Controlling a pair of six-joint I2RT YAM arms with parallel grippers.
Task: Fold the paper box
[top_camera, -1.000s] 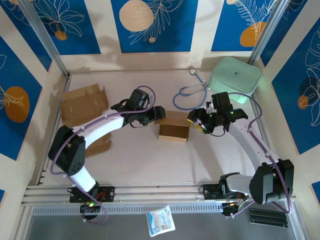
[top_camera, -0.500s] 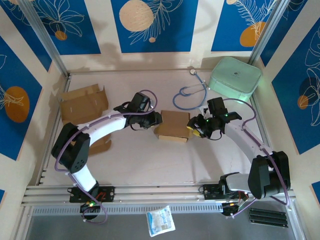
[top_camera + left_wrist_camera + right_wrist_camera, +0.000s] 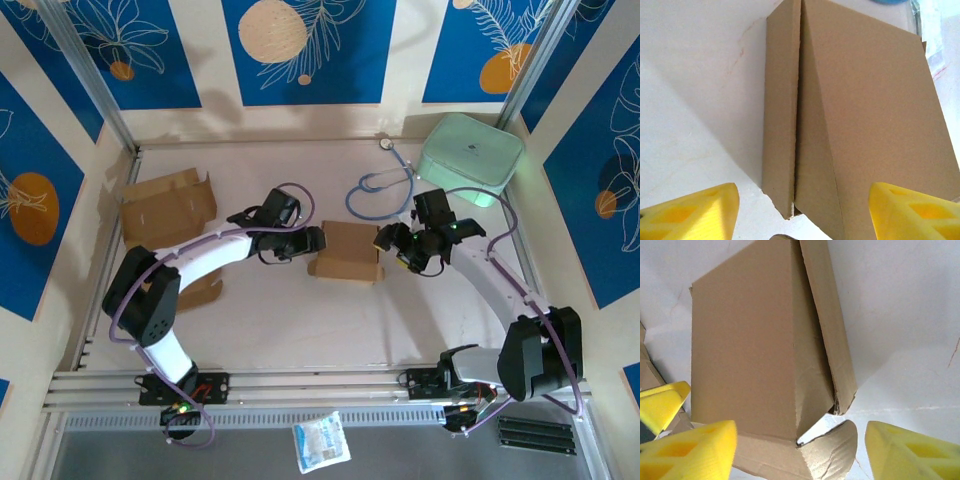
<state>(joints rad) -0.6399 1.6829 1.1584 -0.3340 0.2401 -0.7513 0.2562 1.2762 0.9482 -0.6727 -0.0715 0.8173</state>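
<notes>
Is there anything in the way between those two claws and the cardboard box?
Nothing visible. The left gripper and right gripper sit open at opposite ends of the cardboard box, facing it directly. The stethoscope lies farther back, off their paths.

Stethoscope (image 3: 380,182): blue tubing, looped, far centre. Mint-green case (image 3: 470,158): closed, far right corner, just beside stethoscope. Plastic packet (image 3: 320,441): white-blue, near edge, centre.

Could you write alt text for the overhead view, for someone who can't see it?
A small brown cardboard box sits in the middle of a pale table, with a robot's left claw and right claw close on either side. Behind lie a blue stethoscope and a mint-green case; opened-out cardboard lies far left.
</notes>
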